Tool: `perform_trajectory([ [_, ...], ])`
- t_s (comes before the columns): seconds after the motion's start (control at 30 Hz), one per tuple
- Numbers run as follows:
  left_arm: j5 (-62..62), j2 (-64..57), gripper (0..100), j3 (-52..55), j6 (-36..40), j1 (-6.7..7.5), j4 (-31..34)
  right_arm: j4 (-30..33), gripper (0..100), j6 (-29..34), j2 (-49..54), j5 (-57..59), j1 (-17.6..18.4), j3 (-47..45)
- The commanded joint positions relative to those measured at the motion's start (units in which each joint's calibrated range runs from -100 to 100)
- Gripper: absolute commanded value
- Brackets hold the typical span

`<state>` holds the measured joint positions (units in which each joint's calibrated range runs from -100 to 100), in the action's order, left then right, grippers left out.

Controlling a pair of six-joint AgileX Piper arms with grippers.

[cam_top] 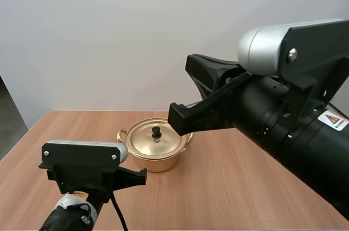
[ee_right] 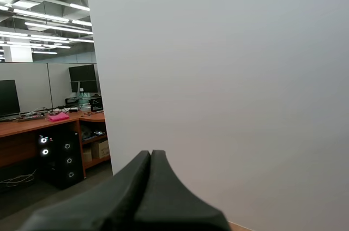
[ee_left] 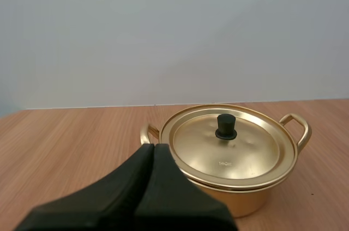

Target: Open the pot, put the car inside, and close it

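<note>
- Sitting closed at the centre of the high-view frame, the round golden metal pot (cam_top: 155,163) with two loop handles rests on the light wooden table (cam_top: 245,187). Its flat golden lid (cam_top: 146,143) sits square on the rim, topped by a small black knob (cam_top: 156,131).
- The left gripper (cam_top: 139,177), at lower left of that frame, hangs low over the table just short of the pot. The left wrist view has its fingers pressed together into one dark wedge, holding nothing.
- The right gripper (ee_right: 151,157) is likewise closed and empty, its arm raised at the right of the high-view frame, well above the table.
- By the look of it, the car is already inside and the pot closed again: the lid is on and neither tool has a hold on it.
- Chief risk: fingers brought to the knob while pressed together would butt it rather than straddle it. That could shove the lid askew or skid the light-looking pot across the smooth wood.
- The knob is small, so a pinch placed off its centre could slip and drop the lid against the rim.
- With the left gripper this low, a forward move may strike the pot's wall instead of reaching the knob.
- Two arms closing on one pot may also foul each other.
</note>
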<state>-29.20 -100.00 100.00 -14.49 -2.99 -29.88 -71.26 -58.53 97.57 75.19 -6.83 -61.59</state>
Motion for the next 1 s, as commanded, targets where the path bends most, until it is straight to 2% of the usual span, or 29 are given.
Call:
perform_trajectory([
  [0.0,0.24,0.00,0,0.00,1.03,0.32,1.86,0.02,0,0.00,0.00,-0.02,0.05,-0.01],
  [0.13,0.13,0.00,0,0.00,6.02,1.12,9.55,0.02,0,0.00,0.00,-0.02,0.05,-0.01],
  [0.3,-0.58,0.00,0,0.00,16.01,-0.21,17.13,0.02,0,0.00,0.00,-0.02,0.05,-0.01],
  [0.4,-1.25,0.00,0,0.00,16.71,-1.03,20.91,0.02,0,0.00,0.00,-0.02,0.05,-0.01],
  [0.8,-0.14,0.00,0,0.00,16.71,-1.21,21.36,0.02,0,0.00,0.14,-0.02,0.11,-0.01],
  [0.97,-0.14,0.00,0,0.00,16.71,-1.21,21.36,0.20,0,0.00,2.43,-0.02,2.37,-0.01],
])
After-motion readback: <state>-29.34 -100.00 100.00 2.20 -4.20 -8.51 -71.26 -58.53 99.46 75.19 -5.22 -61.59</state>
